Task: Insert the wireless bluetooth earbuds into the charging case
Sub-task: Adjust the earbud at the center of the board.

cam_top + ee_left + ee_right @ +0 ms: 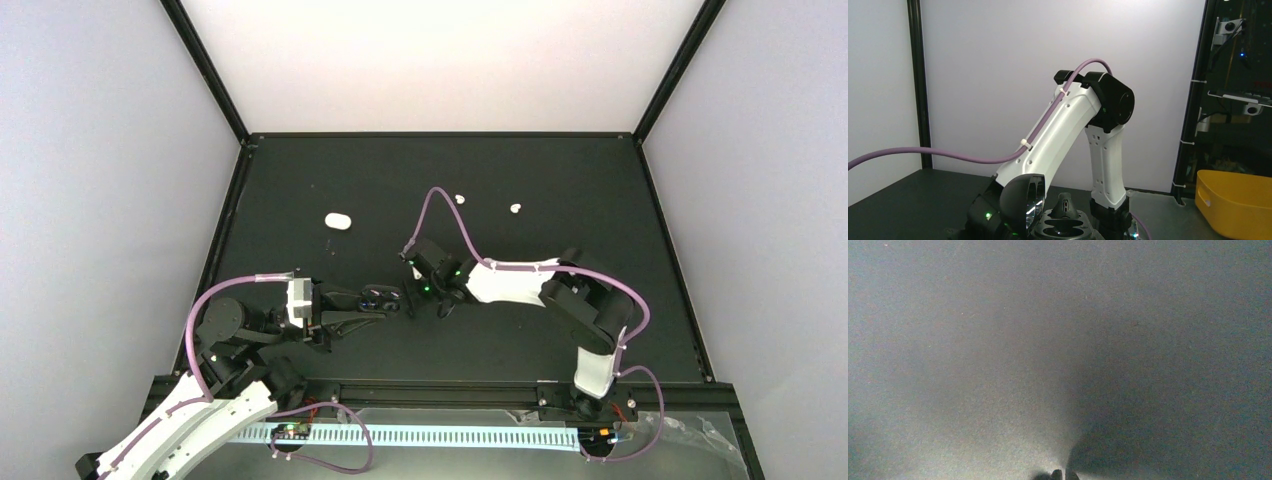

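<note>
One black case (1063, 227), two white earbuds (459, 198) (515, 208)

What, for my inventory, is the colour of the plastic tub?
The tub is yellow; left wrist view shows it best.

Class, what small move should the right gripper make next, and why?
Probably ease the right gripper toward the sockets of the open black case that the left gripper holds: the right's shut fingertips sit just beside it. Whether they pinch a bud is unclear.
</note>
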`<state>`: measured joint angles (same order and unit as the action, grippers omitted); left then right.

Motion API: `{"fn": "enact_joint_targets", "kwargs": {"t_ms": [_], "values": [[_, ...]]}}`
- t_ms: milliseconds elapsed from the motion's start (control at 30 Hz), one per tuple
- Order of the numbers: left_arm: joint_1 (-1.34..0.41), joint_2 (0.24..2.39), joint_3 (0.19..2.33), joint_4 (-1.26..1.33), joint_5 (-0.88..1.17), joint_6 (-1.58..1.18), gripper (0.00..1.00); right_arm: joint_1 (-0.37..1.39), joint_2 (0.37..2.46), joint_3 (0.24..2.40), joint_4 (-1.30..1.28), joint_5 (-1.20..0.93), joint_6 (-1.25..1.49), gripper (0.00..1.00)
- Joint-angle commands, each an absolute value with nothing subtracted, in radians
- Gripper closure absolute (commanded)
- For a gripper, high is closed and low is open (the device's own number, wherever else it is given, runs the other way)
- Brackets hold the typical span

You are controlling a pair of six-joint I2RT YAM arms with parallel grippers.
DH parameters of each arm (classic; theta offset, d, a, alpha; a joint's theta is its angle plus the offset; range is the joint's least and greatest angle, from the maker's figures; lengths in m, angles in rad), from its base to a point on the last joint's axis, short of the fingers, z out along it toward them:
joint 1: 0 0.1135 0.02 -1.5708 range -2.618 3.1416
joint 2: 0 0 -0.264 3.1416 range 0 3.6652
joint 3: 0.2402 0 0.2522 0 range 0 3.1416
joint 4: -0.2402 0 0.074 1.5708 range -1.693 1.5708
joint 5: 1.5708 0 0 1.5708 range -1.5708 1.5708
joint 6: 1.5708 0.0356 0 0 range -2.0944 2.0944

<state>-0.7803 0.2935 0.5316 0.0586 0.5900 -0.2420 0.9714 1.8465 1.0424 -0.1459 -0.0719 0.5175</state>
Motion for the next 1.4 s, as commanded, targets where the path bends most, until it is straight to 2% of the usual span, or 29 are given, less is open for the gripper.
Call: {"fn": "enact_joint_targets", "kwargs": {"t_ms": [0, 233, 400, 600, 1067, 1367], "values": [[-0.784, 0.280, 0.532, 0.060, 0.588, -0.237, 0.98, 0.978, 1.784, 1.020, -0.158, -0.054, 0.530, 0.99], [-0.784, 0.281, 0.532, 0.060, 0.589, -0.235, 0.99, 0.977, 1.706, 0.969, -0.147, -0.066, 0.513, 0.99], [-0.784, 0.285, 0.533, 0.062, 0.590, -0.235, 0.99, 0.980, 1.716, 0.995, -0.179, -0.156, 0.482, 0.83], [-0.784, 0.282, 0.532, 0.060, 0.588, -0.234, 0.98, 0.982, 1.743, 1.017, -0.197, -0.172, 0.465, 0.76], [-0.784, 0.282, 0.531, 0.056, 0.587, -0.235, 0.98, 0.996, 1.823, 1.091, -0.240, -0.143, 0.446, 0.76], [-0.785, 0.282, 0.529, 0.055, 0.588, -0.238, 0.98, 0.997, 1.847, 1.093, -0.268, -0.094, 0.446, 0.84]]}}
